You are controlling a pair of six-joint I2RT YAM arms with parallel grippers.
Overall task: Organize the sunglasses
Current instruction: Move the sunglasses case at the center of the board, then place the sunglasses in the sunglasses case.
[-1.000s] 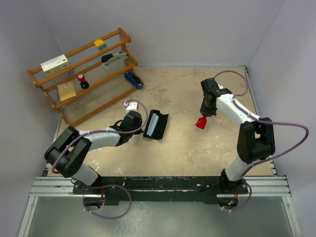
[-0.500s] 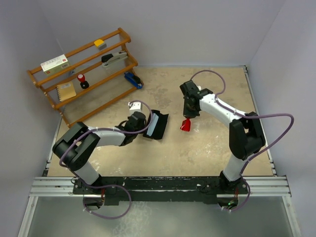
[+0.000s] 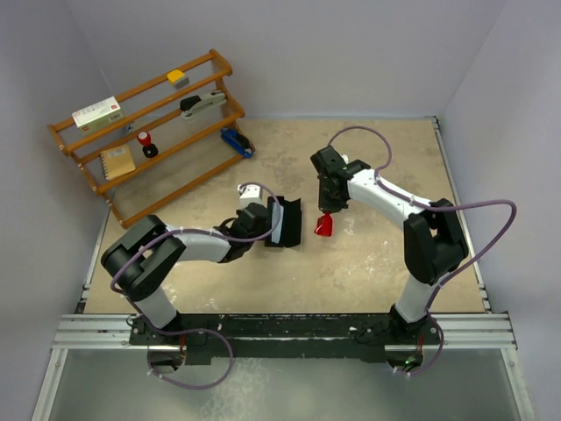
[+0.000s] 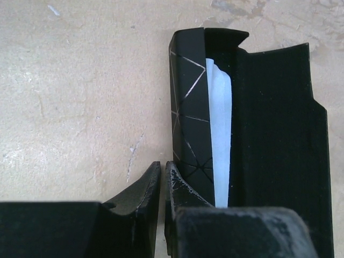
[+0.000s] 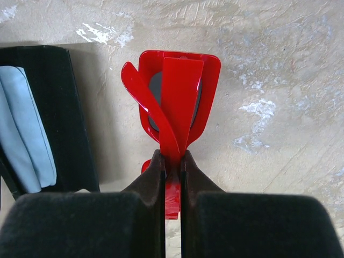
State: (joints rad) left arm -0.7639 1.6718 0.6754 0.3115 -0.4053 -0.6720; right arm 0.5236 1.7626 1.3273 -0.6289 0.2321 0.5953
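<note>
The red sunglasses [image 3: 323, 226] [image 5: 177, 97] hang folded in my right gripper [image 3: 326, 213] [image 5: 172, 158], which is shut on their slim arms just above the table. They are close to the right of the open black case [image 3: 289, 221] [image 4: 274, 134] [image 5: 70, 118], apart from it. A pale blue cloth [image 4: 220, 134] [image 5: 24, 129] lies inside the case. My left gripper [image 3: 266, 224] [image 4: 162, 166] is shut and empty, its tip resting against the case's left patterned wall.
A wooden shelf rack [image 3: 210, 63] stands at the back left with a box, a notebook and other small items. A blue object [image 3: 237, 142] lies at its right foot. Grey walls close the table at the back and sides.
My right arm has swung left with the sunglasses, bringing them beside the case. My left gripper has slid right, and the case has shifted right and turned more upright with it.
</note>
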